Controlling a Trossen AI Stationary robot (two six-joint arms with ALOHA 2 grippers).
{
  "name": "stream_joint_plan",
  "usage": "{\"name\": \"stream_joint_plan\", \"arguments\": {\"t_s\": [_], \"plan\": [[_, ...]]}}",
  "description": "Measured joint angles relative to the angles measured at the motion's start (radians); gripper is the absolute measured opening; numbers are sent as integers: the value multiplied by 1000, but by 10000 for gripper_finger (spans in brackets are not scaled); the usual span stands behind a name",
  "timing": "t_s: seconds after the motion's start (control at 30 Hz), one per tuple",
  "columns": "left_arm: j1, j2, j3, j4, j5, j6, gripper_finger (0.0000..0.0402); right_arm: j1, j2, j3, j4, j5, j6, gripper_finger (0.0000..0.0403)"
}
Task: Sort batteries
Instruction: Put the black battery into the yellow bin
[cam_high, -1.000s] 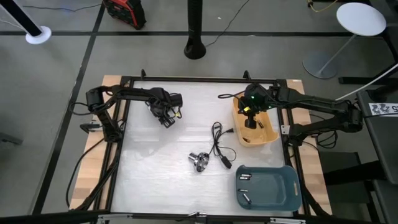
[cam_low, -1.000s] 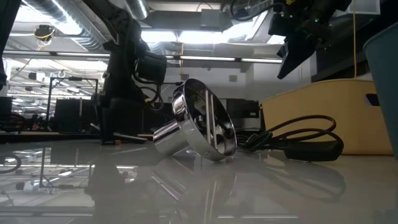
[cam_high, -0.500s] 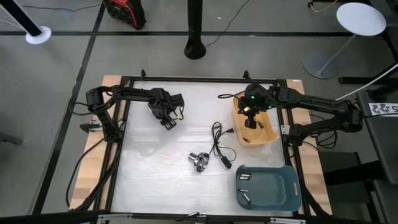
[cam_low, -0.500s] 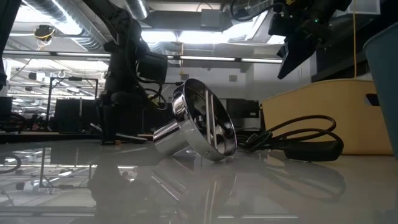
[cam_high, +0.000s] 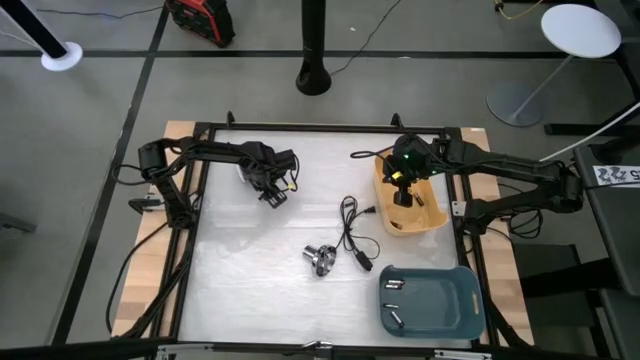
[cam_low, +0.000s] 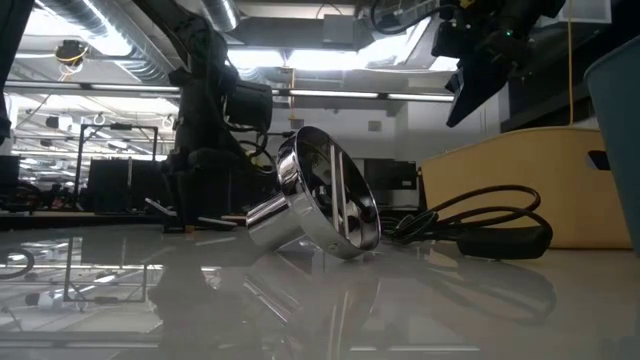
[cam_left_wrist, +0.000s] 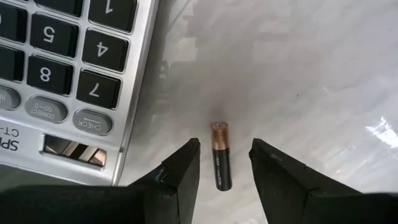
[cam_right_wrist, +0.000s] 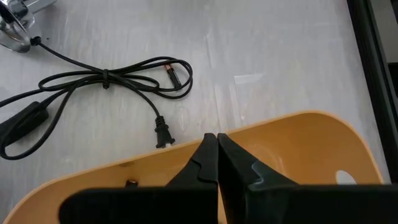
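The left gripper is open, with its two dark fingers spread apart. A small battery lies flat on the white table right between the finger tips. It is dark with a copper-colored end. The fingers are not touching it. Just beside the battery sits a calculator with big number keys. From above, this gripper is over the far left part of the table.

The right gripper is shut tight, its fingers pressed together with nothing between them. It hangs over the yellow bin on the far right side. A small dark thing lies inside that bin, but it is too small to tell what it is.

A black cable lies in the middle of the table. A shiny metal piece rests on its side next to it. Near the front right is a blue tray with a few little batteries in it.
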Motion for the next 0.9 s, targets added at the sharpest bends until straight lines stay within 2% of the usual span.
{"name": "stream_joint_plan", "arguments": {"t_s": [0.6,0.9], "plan": [[-8,2,-1,-10,0,2,134,0,0,0,-2,0,0,1],[-8,46,-1,5,1,1,134,0,0,0,-33,0,0,1]]}}
